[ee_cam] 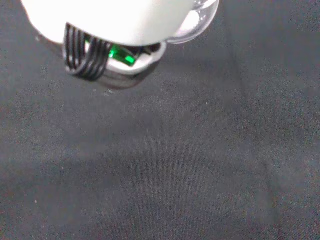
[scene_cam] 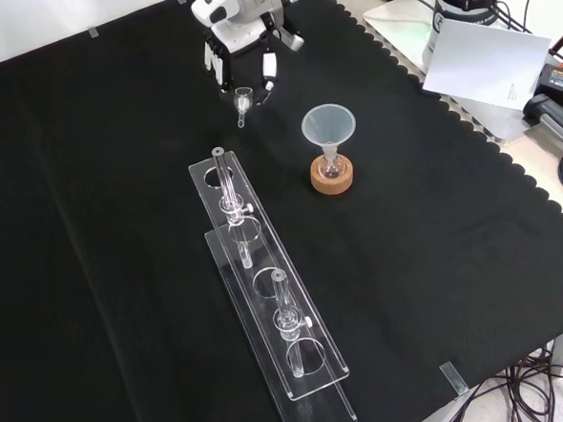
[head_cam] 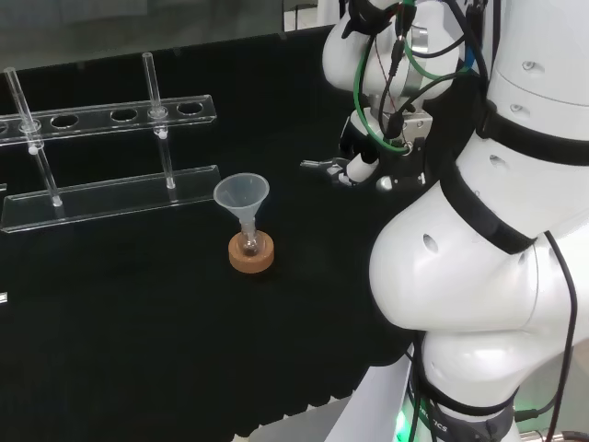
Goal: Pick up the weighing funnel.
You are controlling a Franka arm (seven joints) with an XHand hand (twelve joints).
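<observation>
The weighing funnel is a small clear scoop with a short stem, seen near the top of the front view. My hand holds it up above the cloth, with fingers curled on either side of its bowl. In the head view the hand is just left of the white arm links. The funnel's stem sticks out leftward from the fingertips, over the black cloth. In the wrist view a rounded clear edge of the weighing funnel shows beside the blurred white hand.
The big funnel stands mouth up in a small flask on a cork ring, a short way from the hand. A clear test-tube rack with two tubes runs down the front view. The cloth's scalloped edge lies to the right.
</observation>
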